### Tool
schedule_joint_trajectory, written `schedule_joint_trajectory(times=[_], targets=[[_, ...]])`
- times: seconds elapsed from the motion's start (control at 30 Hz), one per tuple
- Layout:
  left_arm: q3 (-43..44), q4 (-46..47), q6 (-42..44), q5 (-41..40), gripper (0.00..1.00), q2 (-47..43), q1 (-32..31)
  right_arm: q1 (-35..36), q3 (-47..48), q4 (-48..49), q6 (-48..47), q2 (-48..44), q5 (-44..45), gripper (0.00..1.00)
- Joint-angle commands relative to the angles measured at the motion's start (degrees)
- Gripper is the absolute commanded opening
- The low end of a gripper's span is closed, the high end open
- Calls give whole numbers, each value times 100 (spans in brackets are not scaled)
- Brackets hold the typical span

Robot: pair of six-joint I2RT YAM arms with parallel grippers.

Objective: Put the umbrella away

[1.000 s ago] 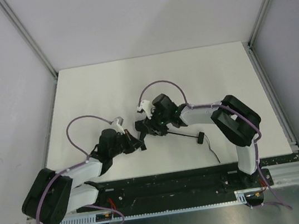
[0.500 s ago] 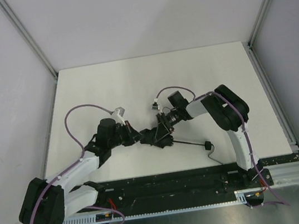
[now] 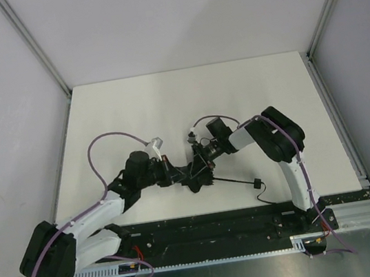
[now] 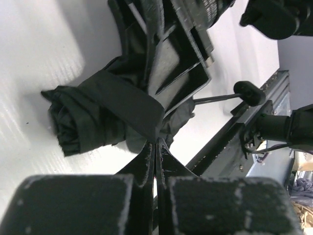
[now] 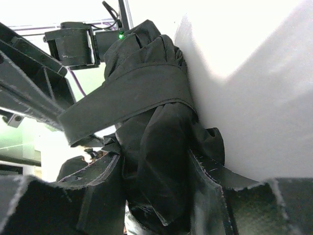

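The black folded cloth umbrella [image 3: 195, 176] lies on the white table [image 3: 165, 99], toward 6 o'clock. The left gripper [image 4: 156, 147], at its 9 o'clock, is pinched tight on the strap [image 4: 122, 100]. The right gripper [image 5: 154, 191], at 1 o'clock, is part way open and squeezes the cloth bundle

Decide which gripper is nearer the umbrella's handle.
Right. The right gripper clamps the rolled canopy, on the side toward the handle; the left gripper pinches the strap on the far side.
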Motion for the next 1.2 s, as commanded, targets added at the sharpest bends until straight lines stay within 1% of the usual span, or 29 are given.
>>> schedule_joint_trajectory(times=[0.0, 0.07, 0.2, 0.23, 0.33, 0.4, 0.43, 0.47, 0.5, 0.57, 0.73, 0.83, 0.9, 1.03, 1.17], targets=[[115, 394, -218, 295, 0, -90, -177, 39, -238, -275, -37, 407, 1747, 9], [118, 517, -154, 181, 0, 273, -269, 22, -238, -476, -243, 325, 1938, 11], [-79, 871, -80, -182, 0, 1134, -357, 50, -236, -925, -653, 30, 2450, 21], [-179, 978, -81, -280, 0, 1292, -360, 61, -233, -992, -738, -81, 2597, 26], [-421, 1162, -15, -632, 0, 1585, -352, 137, -236, -1429, -1015, -482, 3076, 42], [-455, 1217, 48, -721, 0, 1786, -346, 235, -234, -1657, -1202, -796, 3464, 55], [-459, 1252, 57, -730, 0, 1873, -342, 298, -236, -1767, -1302, -942, 3657, 63], [-466, 1292, 53, -717, 0, 1942, -340, 378, -233, -1865, -1449, -1125, 3842, 74], [-465, 1334, 51, -702, 0, 1999, -343, 453, -231, -1998, -1583, -1305, 4066, 81], [-457, 1378, 49, -677, 0, 2061, -337, 602, -228, -2285, -1854, -1635, 4528, 88], [-455, 1407, 60, -670, 0, 2019, -321, 907, -221, -2982, -2429, -2540, 5766, 94], [-444, 1405, 53, -658, 0, 2014, -307, 1415, -217, -3159, -2757, -3038, 6890, 98], [-430, 1416, 50, -640, 0, 2034, -310, 1778, -218, -3192, -2886, -3294, 7616, 99], [-438, 1448, 33, -613, 0, 2094, -314, 2433, -135, -3294, -2964, -3481, 8758, 99], [-441, 1466, 31, -589, 0, 2077, -311, 2951, -97, -3462, -2971, -3297, 9358, 99]])
